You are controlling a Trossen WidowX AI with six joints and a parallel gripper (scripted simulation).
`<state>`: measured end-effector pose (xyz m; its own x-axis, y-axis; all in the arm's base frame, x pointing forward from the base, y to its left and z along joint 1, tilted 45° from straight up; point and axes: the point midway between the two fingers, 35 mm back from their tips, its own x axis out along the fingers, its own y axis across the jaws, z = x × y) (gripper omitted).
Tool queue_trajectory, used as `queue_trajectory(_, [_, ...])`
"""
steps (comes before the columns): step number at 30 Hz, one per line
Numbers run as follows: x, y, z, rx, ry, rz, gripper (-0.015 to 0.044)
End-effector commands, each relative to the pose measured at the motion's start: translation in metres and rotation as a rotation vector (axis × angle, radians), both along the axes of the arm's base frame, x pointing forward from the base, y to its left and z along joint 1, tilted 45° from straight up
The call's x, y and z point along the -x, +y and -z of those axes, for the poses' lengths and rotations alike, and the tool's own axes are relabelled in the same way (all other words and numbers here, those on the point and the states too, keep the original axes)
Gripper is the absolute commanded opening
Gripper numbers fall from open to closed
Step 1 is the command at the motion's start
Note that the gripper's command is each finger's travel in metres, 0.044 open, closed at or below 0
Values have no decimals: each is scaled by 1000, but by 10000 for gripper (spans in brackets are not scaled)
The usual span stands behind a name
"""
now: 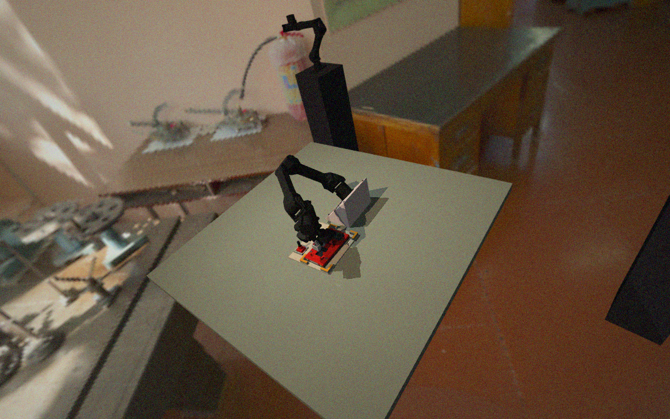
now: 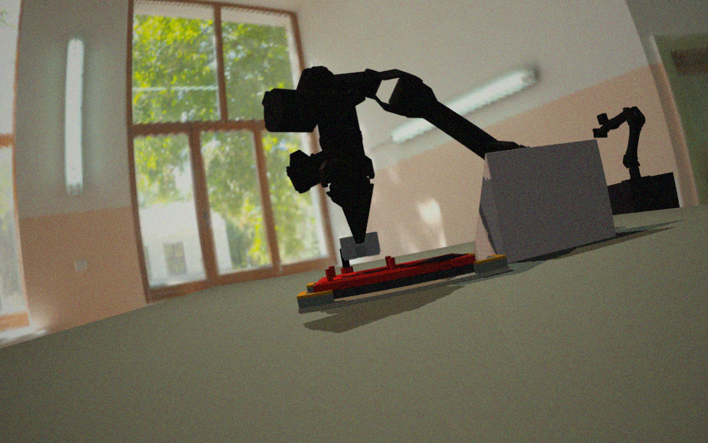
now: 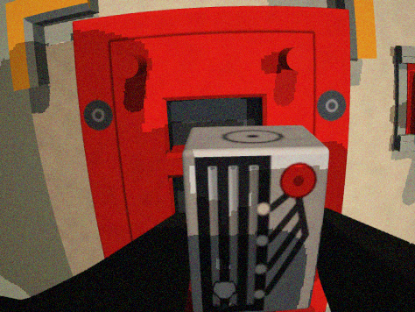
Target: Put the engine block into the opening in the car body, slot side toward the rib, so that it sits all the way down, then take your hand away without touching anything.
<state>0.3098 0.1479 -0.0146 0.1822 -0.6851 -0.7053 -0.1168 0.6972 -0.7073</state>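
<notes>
My gripper (image 1: 319,240) (image 2: 360,240) (image 3: 254,223) is shut on the grey engine block (image 2: 370,246) (image 3: 298,153). The block's face with black stripes and a red round cap points up to the wrist camera. The red car body (image 1: 314,258) (image 2: 417,266) (image 3: 219,74) lies below; the exterior view shows a gap between it and the block. In the wrist view the block covers much of the opening, whose far part shows dark beyond it. A bit of the red rib (image 3: 176,151) shows at the block's left edge. The slot side cannot be told.
The body lies on a beige board (image 3: 381,96) between yellow-topped corner brackets (image 2: 315,298) (image 3: 368,31). Red pegs (image 2: 390,262) (image 3: 127,66) stand up from the body. A small red part (image 1: 300,249) with a black peg is beside it. A pale wedge (image 1: 359,202) (image 2: 553,198) stands nearby.
</notes>
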Motion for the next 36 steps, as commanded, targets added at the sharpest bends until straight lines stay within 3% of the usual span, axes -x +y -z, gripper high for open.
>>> queue_trajectory(1, [-2, 6, 7, -7, 8, -14, 0])
queue_trajectory(2, [-2, 6, 7, -7, 9, -14, 0])
queue_trajectory(8, [-2, 6, 7, -7, 9, -15, 157])
queue_trajectory(36, [-3, 6, 7, -7, 12, -17, 160])
